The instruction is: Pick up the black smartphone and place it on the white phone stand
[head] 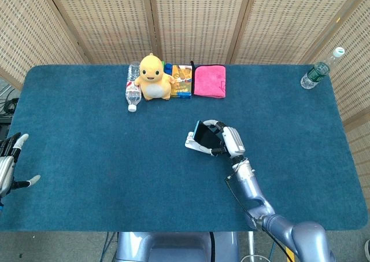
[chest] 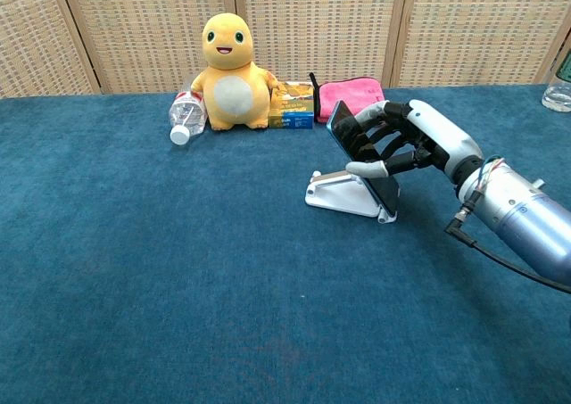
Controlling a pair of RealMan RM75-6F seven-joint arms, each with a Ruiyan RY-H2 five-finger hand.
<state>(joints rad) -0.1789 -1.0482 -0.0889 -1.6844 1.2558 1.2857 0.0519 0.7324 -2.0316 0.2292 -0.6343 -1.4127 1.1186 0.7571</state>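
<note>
Phone-wise, your right hand [chest: 406, 141] has its fingers [chest: 370, 135] wrapped over the black smartphone [chest: 357, 150], thumb across the screen side, pinching it. The phone's tilted back with its lower edge down at the white phone stand [chest: 343, 193], mid-table on the blue cloth; can't tell if it's fully seated in the cradle.

Your left hand [head: 10, 163] is hanging off the table's left edge, fingers spread, holding nothing.

Along the back you've got the yellow plush toy [chest: 230, 61], a clear bottle [chest: 186, 115] lying beside it, a small box [chest: 293, 105], and a pink cloth [chest: 348, 96]. Another bottle [head: 321, 68] stands upright at the far right corner.
</note>
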